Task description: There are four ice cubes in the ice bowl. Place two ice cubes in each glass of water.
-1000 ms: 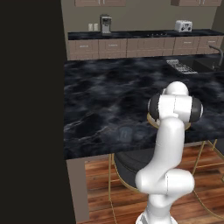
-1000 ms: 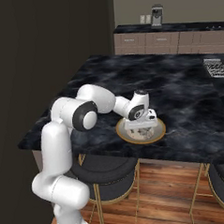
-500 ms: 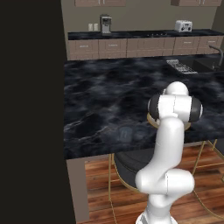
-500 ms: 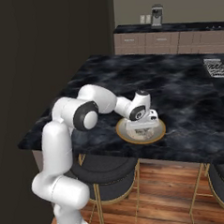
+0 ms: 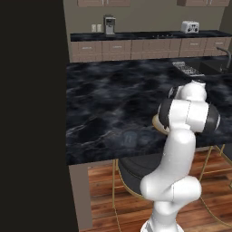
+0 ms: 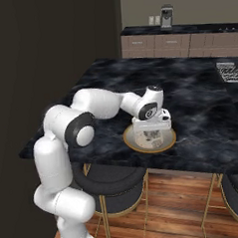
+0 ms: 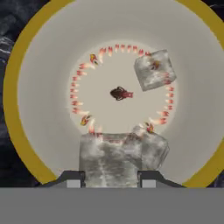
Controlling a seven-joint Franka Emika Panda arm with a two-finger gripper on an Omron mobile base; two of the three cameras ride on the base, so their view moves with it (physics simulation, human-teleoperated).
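Right base view showing dark marble counter carrying the ice bowl near its front edge, white arm reaching down into it, pincer clenching 1 ice cube, another ice cube lying apart.

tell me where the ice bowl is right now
The ice bowl sits near the front edge of the dark marble counter, directly under the gripper; the hand view shows ice cubes inside it.
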